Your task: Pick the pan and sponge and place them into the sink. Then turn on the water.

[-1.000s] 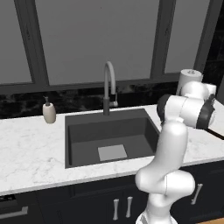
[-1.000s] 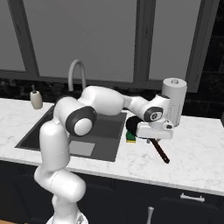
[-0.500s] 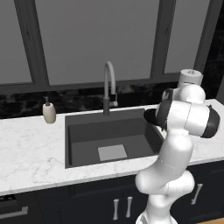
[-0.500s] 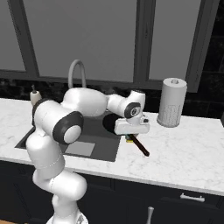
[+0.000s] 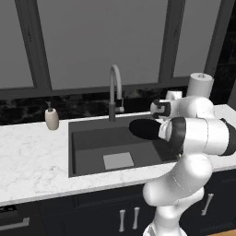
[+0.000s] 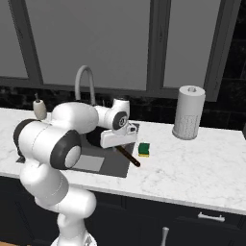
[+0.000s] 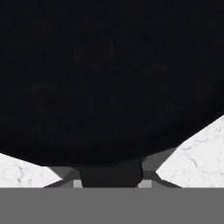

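Observation:
My gripper (image 6: 118,143) is shut on the handle of the black pan (image 5: 144,128), which hangs level over the right part of the sink (image 5: 92,150). In the right base view the thin brownish handle (image 6: 128,156) sticks out past the sink (image 6: 117,166) rim toward the counter. The pan's dark inside (image 7: 109,78) spreads across the hand view, its handle root at the bottom. The green and yellow sponge (image 6: 143,149) lies on the marble just right of the sink, a little beyond the handle's tip. No water shows at the faucet (image 5: 115,90).
A beige soap dispenser (image 5: 51,118) stands left of the sink. A paper towel roll (image 6: 188,112) stands at the back right of the counter. The arched faucet (image 6: 84,82) rises behind the basin, close to my forearm. A dark backsplash and windows close off the far side.
The arm has swung left with the pan, from the counter near the paper towel roll to over the sink's right part. The sponge has stayed on the counter.

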